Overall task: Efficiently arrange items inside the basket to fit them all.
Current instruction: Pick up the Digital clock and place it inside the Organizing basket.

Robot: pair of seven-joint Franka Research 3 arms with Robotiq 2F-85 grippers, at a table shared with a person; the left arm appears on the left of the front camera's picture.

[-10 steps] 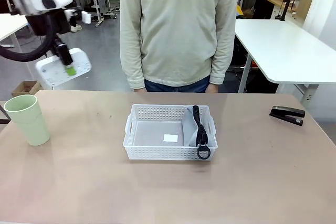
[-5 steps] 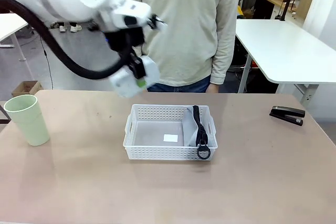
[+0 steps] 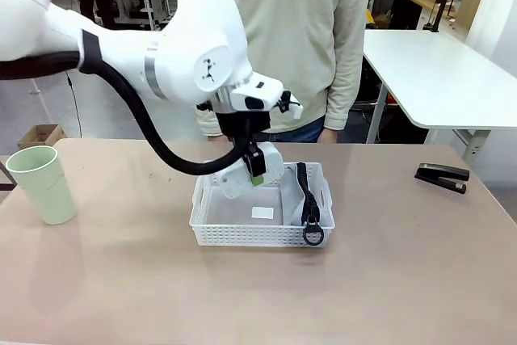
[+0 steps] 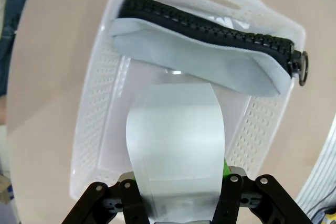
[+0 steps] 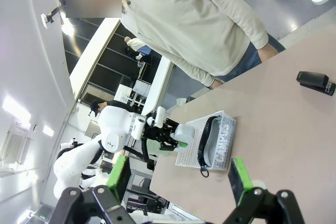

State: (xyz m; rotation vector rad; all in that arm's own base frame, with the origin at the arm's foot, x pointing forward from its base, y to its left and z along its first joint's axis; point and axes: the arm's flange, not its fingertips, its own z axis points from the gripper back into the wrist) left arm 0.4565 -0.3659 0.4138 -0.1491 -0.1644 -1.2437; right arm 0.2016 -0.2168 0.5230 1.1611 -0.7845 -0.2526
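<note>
Now the left claw [image 3: 256,174], gripping the white device [image 3: 272,164], has swung over the basket [image 3: 242,236].

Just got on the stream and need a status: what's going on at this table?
The left gripper holds the white device over the free side of the basket, next to the grey pouch that already lies in it. The green cup and the black stapler sit on the table outside the basket. The right gripper is open and holds nothing. A person stands at the far side.
</note>
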